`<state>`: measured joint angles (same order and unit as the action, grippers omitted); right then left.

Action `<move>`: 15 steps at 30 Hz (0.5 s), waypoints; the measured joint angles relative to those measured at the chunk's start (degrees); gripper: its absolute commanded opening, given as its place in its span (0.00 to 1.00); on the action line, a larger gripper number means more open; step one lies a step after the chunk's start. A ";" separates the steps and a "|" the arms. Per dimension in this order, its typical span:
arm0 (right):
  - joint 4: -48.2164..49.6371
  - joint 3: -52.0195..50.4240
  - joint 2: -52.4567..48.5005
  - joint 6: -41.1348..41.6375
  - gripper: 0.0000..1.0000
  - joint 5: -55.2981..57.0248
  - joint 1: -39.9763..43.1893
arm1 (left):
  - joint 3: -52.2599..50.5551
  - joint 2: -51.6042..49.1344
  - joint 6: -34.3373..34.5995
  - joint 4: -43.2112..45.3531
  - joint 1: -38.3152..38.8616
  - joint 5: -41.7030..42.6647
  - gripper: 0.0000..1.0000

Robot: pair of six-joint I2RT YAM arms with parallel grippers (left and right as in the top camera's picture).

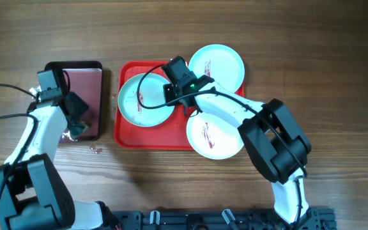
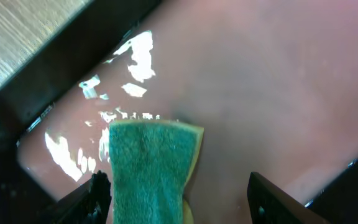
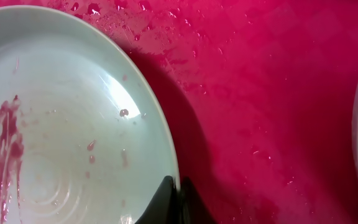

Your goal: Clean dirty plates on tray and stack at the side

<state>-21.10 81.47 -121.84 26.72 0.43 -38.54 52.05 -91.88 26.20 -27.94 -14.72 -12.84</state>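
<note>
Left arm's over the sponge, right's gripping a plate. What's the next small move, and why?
Probably close the left gripper on the sponge: it lies between the open jaws on the black-rimmed tray, while the right gripper pinches the rim of a smeared turquoise plate.

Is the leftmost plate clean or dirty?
Dirty: the leftmost plate carries a reddish smear and small spots across its face in the right wrist view.

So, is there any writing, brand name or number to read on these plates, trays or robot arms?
None can be read.
The round pale turquoise plate on the flat bright red plastic tray bears only reddish smears, no letters.
The black-rimmed tray and green sponge are plain.
</note>
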 measured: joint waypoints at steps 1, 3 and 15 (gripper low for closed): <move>0.02 0.00 0.00 0.00 0.04 0.00 0.00 | 0.00 -0.04 0.00 0.57 -0.26 -0.22 0.66; 0.02 0.00 0.00 0.00 0.04 0.00 0.00 | 0.00 -0.76 0.00 1.25 -1.46 -0.90 0.66; 0.26 0.00 0.00 -1.27 0.05 -0.02 0.00 | 0.00 -6.05 -0.28 4.15 -3.04 -0.83 0.04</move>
<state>-20.84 81.47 -121.84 25.45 0.40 -38.54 52.05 -97.93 25.91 -23.79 -17.76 -13.67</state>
